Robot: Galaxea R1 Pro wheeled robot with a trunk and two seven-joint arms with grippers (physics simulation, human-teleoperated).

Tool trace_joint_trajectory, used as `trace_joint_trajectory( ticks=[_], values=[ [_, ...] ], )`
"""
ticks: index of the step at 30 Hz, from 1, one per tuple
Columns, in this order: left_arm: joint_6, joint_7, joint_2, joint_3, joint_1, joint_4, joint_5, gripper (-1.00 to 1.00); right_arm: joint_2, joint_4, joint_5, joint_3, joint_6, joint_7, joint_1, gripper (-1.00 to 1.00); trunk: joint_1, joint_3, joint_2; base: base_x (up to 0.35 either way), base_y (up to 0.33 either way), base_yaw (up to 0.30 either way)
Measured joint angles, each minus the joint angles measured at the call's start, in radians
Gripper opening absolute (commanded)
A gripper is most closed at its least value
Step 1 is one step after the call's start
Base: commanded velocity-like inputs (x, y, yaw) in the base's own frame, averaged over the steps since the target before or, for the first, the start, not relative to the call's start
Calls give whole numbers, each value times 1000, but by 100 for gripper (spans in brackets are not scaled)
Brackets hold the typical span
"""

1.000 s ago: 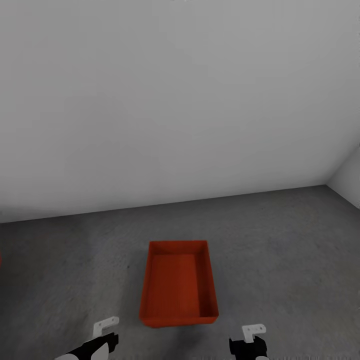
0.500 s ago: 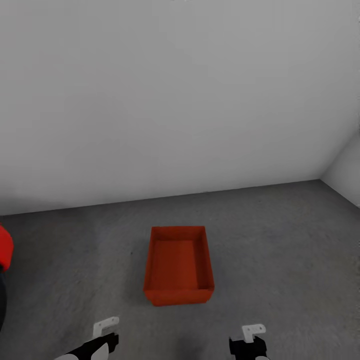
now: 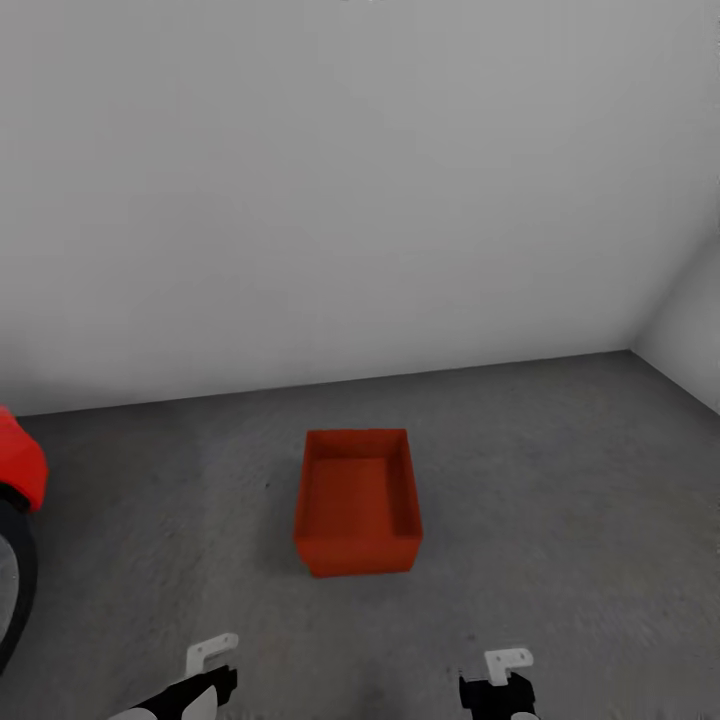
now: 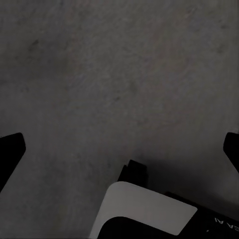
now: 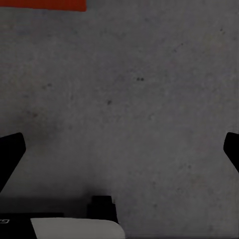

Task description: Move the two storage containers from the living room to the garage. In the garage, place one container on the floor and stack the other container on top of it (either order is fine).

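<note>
Wall: one plain white-grey wall (image 3: pixel 340 190) ahead of me, meeting a second wall at the far right corner.
Floor: one dark grey speckled concrete floor (image 3: pixel 560 500).
Car: one red car (image 3: pixel 18 470), cut off at the left edge with part of a dark wheel below it.
Container: one orange-red rectangular open-top storage container (image 3: pixel 357 500), upright on the floor ahead of me, well apart from both my grippers; its corner (image 5: pixel 42 4) shows in my right wrist view.
Left gripper (image 4: pixel 119 149): fingers spread wide, holding nothing.
Right gripper (image 5: pixel 119 149): fingers spread wide, holding nothing.
</note>
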Motion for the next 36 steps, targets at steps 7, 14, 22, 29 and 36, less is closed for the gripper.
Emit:
trace_joint_trajectory(
  ticks=[7, 14, 22, 29, 36],
  values=[
    [0, -1, 0, 1, 0, 0, 0, 100, -7, 0, -3, -1, -6, -1, 0, 100, 0, 0, 0, -270, 0, 0],
    [-1, -2, 0, 1, 9, 0, -1, 100, -7, 1, -5, -1, 0, 4, 0, 100, 0, 0, 0, -165, 0, 0],
    [5, -7, 6, 0, 22, 0, -4, 100, -7, 1, -5, -1, 0, 13, 14, 100, -1, 0, 0, -15, 0, 0],
    [11, -12, 47, 0, 26, 0, -5, 100, -8, 1, -6, -1, 2, 15, 18, 100, -1, 0, 0, -1, 0, 0],
    [11, -65, 62, 0, 31, -1, -6, 100, -52, 1, -9, -5, 19, 18, 50, 100, -1, 0, 0, 0, 0, 0]
  ],
)
